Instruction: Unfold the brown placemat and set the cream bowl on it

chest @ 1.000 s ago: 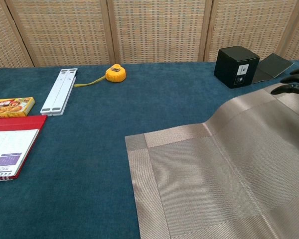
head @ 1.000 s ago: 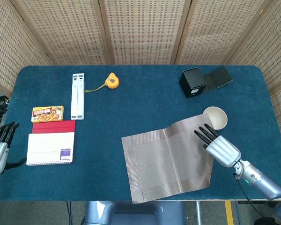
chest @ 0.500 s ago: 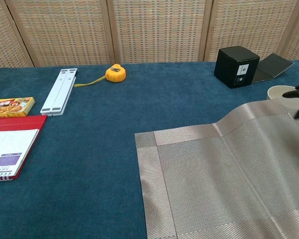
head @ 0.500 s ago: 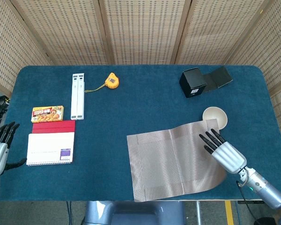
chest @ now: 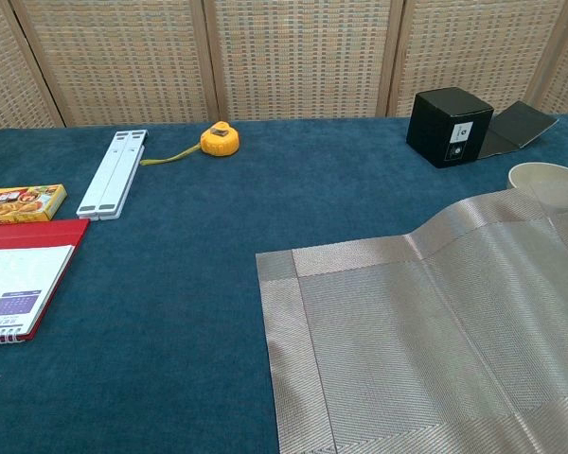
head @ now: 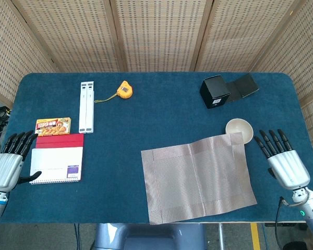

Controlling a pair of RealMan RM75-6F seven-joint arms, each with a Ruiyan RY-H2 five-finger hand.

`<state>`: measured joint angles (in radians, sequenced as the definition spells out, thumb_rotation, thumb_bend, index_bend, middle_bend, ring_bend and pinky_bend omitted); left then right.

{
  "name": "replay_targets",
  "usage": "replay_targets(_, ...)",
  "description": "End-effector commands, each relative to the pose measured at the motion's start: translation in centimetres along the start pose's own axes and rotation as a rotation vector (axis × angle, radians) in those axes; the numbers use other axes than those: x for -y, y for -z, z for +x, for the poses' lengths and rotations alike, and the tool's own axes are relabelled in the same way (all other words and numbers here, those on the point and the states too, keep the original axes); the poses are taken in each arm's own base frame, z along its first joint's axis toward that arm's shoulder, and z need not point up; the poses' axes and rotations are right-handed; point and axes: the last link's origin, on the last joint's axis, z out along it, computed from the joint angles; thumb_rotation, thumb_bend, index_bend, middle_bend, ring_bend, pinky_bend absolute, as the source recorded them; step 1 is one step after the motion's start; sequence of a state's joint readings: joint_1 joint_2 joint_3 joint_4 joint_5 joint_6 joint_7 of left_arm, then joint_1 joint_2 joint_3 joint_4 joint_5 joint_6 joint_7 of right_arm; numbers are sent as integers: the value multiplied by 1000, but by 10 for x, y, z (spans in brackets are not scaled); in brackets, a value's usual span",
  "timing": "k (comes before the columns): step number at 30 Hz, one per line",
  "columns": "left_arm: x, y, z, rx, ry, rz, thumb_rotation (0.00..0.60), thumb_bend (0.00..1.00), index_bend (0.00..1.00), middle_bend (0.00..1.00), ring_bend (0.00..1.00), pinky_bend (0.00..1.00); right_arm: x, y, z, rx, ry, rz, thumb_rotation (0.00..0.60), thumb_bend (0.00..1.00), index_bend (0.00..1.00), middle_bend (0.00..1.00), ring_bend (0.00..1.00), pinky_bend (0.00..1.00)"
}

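The brown placemat [head: 197,177] [chest: 426,331] lies unfolded on the blue table, its far right corner riding up against the cream bowl [head: 239,128] [chest: 549,184]. The bowl stands upright just beyond that corner, touching the mat's edge. My right hand [head: 284,161] hovers to the right of the mat, fingers spread, holding nothing. My left hand [head: 9,161] is at the table's left edge beside the notebook, fingers apart and empty. Neither hand shows in the chest view.
A black box [head: 215,92] with its open flap stands at the back right. A yellow tape measure [head: 124,90], a white folding stand [head: 86,107], a snack box [head: 52,126] and a red-and-white notebook [head: 57,159] lie on the left half.
My right hand let go of the placemat and drew back to the right, off the mat. The mat's right side stayed raised near the bowl. My left hand shifted slightly to the right.
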<state>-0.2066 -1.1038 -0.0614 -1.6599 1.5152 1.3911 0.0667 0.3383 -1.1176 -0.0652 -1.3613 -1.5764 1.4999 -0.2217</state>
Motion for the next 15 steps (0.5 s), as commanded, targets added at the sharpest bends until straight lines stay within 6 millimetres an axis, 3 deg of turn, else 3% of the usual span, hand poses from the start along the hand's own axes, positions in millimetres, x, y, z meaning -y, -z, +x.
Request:
replay_targets(1,-8,-12,-2,-9,-26,-76,600,0,0,0,0,0,-12,5,-6,1,-70,-83,600,0,0,0,0,0)
replay_targets(8,-57,-49,-20,107,7,-472,600,0,0,0,0,0,-2,16,-19,-33,-300,-240,600,0,0,0,0,0)
replay_targets(15,-108,-96,-43,113,-51,-751,600,0,5,0,0,0,12,17,-18,-83,-364,-276,600,0,0,0,0,0)
